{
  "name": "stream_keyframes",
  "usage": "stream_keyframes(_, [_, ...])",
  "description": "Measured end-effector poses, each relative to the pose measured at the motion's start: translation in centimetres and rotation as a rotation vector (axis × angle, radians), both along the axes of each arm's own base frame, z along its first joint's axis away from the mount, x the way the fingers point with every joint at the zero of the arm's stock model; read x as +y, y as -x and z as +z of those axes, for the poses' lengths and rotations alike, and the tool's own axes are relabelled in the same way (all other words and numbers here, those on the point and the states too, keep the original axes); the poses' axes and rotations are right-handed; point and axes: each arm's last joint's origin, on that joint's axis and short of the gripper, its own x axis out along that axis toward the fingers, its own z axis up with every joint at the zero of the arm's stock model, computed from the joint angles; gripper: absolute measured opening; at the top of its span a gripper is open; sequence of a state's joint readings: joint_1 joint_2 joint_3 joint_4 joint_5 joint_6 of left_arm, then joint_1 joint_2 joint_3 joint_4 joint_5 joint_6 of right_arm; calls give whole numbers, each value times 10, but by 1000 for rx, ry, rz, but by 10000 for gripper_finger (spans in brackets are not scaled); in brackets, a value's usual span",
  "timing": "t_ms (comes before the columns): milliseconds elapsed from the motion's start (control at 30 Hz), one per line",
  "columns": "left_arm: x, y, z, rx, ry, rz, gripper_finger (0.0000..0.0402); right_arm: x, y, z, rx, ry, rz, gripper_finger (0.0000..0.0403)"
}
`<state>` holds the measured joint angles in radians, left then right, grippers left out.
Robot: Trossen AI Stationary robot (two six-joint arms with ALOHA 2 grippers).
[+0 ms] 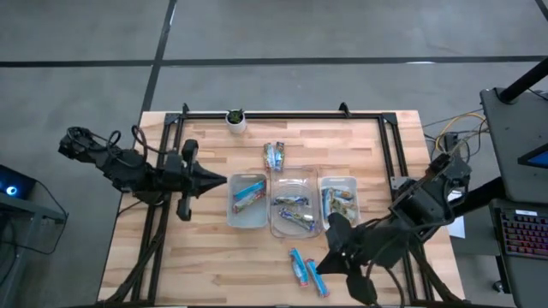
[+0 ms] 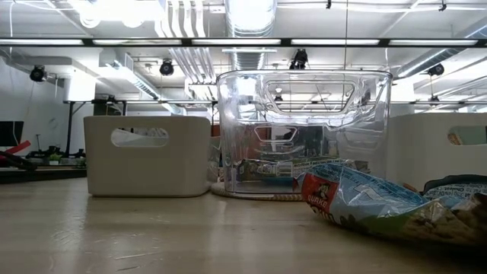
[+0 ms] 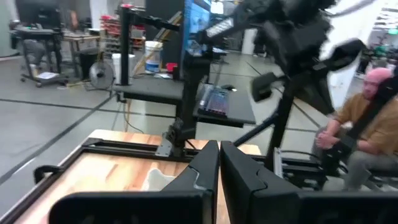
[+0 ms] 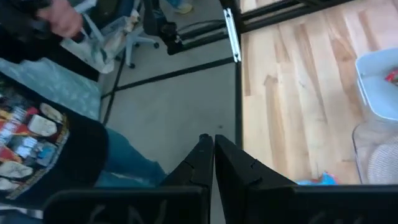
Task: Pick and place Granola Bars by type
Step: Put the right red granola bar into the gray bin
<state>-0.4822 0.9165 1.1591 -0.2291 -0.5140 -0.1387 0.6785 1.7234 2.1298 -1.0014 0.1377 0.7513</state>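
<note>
Three trays are seen side by side near the middle of the tabletop [image 1: 171, 257]. The left tray [image 1: 248, 199], white, holds two granola bars lying slantwise, a blue one and a blue-red-white one. The middle tray [image 1: 294, 207], of clear plastic, holds two blue-wrapped bars [image 1: 291, 212]. The right tray [image 1: 339, 200], pale, holds green-tan bars [image 1: 340, 204]. A loose pair of bars [image 1: 274, 155] lies on the wood between the trays and the far edge, and two blue bars [image 1: 306, 271] lie near the front edge, just ahead of the middle tray. A small white pot with a green plant [image 1: 235, 120] stands at the far edge, left of centre.

The left gripper [image 1: 221, 180] is held just left of the white tray, its fingers [image 3: 208, 165] pressed together with nothing between them. The right gripper [image 1: 321, 266] is held over the front edge beside the two blue bars, its fingers [image 4: 205, 155] likewise pressed together and empty.

From table height, the white tray and the clear tray are seen standing upright, and a crumpled wrapper [image 2: 365, 202] lies close to the camera. Beyond the table, a seated person [image 3: 367, 124] is seen in the left wrist view, and another person [image 4: 56, 137] in a printed dark shirt and jeans is seen in the right wrist view.
</note>
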Motion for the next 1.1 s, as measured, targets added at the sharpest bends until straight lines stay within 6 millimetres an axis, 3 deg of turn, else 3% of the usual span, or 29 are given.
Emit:
stream_keyframes(267, [29,-15,-2,9,29,14,0,-6,3,-10,62,120,3,8])
stream_keyframes(567, [59,-32,-9,59,55,34,0,-29,9,-14,203,125,-136,8])
stream_keyframes(800, [63,-35,-11,69,66,45,0,-31,11,-17,317,29,-175,8])
stream_keyframes(1100, [63,-24,-9,76,67,31,0,-22,2,-28,398,-103,-378,8])
